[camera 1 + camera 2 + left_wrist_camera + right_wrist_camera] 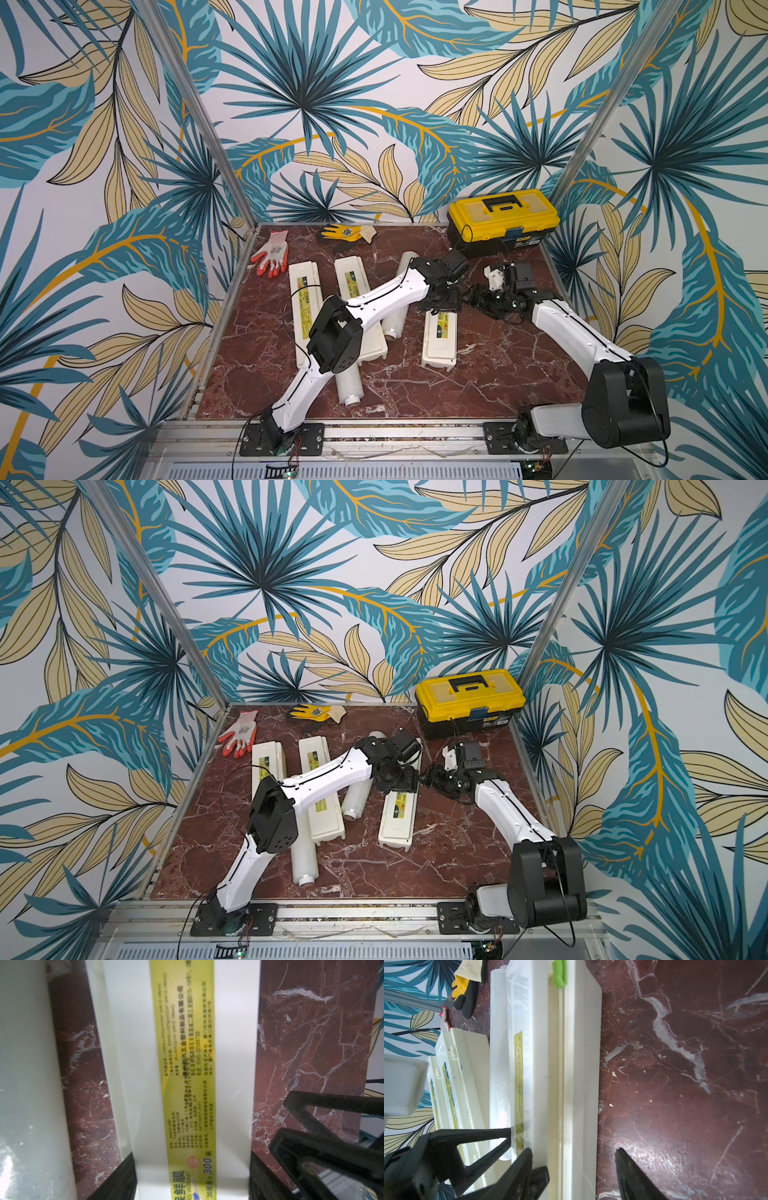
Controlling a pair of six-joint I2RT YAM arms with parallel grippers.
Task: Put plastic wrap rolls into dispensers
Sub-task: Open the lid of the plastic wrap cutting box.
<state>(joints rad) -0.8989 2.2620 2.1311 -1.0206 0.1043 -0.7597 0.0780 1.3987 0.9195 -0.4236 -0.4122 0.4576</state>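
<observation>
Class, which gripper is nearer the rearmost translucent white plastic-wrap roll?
Left. The left gripper straddles the cream-white dispenser beside that roll; the right gripper sits at its far edge.

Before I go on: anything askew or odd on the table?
Nothing broken or spilled. Two rolls lie loose: far roll slanted between middle dispenser and right dispenser; near roll by the front edge, partly under the left arm.

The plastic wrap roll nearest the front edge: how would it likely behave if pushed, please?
The plastic wrap roll is a cylinder lying on the marble table, so a sideways push would probably roll it. Its glossy film may be slippery to grip. It lies straight, likely stiff.
</observation>
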